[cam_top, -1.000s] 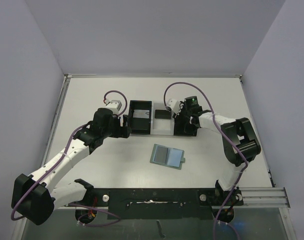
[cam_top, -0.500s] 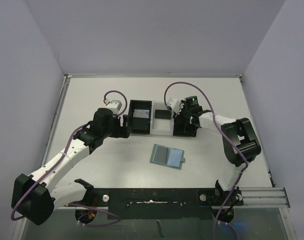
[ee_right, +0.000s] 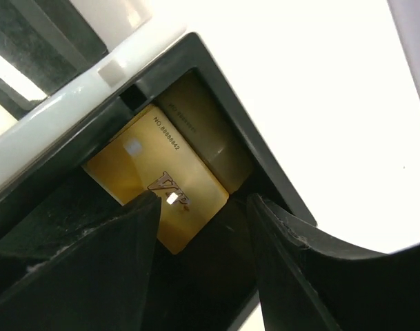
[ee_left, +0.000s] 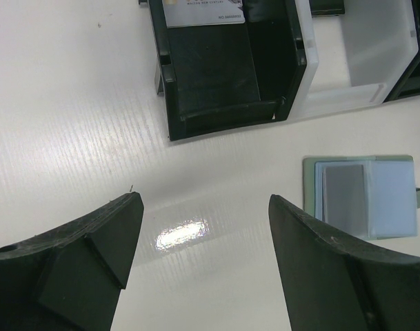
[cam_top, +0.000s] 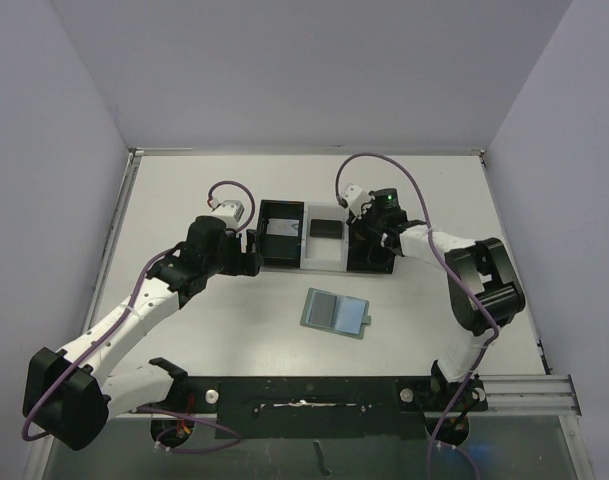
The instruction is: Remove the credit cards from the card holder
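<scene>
The card holder lies open on the table in front of the tray, grey-green outside with pale blue pockets. A grey card sits in its left pocket. My left gripper hangs open over bare table, left of the holder and just short of the tray's left black compartment. My right gripper is open inside the tray's right black compartment. A gold card lies flat on the floor there, below the jaws and loose. In the top view the right gripper hides that compartment.
The three-compartment tray stands mid-table. A pale card lies in its left black part and a black card in the white middle part. The black base rail runs along the near edge.
My right gripper's jaws have spread a little and its wrist has shifted slightly back, its cable with it. The left arm and the card holder have stayed still.
</scene>
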Robot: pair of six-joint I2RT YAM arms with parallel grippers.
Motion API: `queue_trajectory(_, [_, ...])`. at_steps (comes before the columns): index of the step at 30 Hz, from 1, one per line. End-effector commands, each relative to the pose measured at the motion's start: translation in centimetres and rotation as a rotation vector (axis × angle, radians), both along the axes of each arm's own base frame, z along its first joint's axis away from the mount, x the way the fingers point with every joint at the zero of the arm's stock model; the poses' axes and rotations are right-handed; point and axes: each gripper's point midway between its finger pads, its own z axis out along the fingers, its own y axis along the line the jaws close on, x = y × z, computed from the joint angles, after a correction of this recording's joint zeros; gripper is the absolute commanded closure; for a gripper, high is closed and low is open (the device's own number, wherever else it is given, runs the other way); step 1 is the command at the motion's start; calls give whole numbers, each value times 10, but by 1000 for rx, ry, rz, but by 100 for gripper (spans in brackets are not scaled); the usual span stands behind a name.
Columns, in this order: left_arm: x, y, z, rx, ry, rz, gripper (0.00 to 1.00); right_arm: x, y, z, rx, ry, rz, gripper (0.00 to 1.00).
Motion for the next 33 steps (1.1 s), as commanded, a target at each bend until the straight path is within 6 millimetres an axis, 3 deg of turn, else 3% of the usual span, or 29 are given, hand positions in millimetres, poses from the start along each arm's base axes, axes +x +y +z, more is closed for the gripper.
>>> queue_trajectory(1, [8,-5,18,-34,-71,-16,27,16,6,75,196,-191,-118,45])
queue_trajectory(7, [7,-3,20,-30,-75,-13,27,3,9,104,543,-214,-360,46])
queue_trajectory(11, [8,-4,18,-29,-70,-18,27,-17,2,140,732,-279,-465,40])
queue_trajectory(17, [6,-8,16,-44,-57,-31,27,-42,-22,139,748,-283,-589,21])
queue_trajectory(19, [7,-7,15,-40,-54,-28,27,-49,-36,134,777,-300,-699,2])
queue_trajectory(23, [8,-8,14,-39,-51,-26,27,-57,-53,127,866,-267,-830,2])
queue_trajectory(25, [8,-8,13,-39,-47,-28,27,-58,-49,125,919,-217,-826,2])
queue_trajectory(30, [9,-8,7,-29,-32,-26,27,-67,-10,127,1030,-53,-687,1])
queue_trajectory(33, [9,-9,4,-25,-22,-28,27,-81,6,123,1073,-8,-693,4])
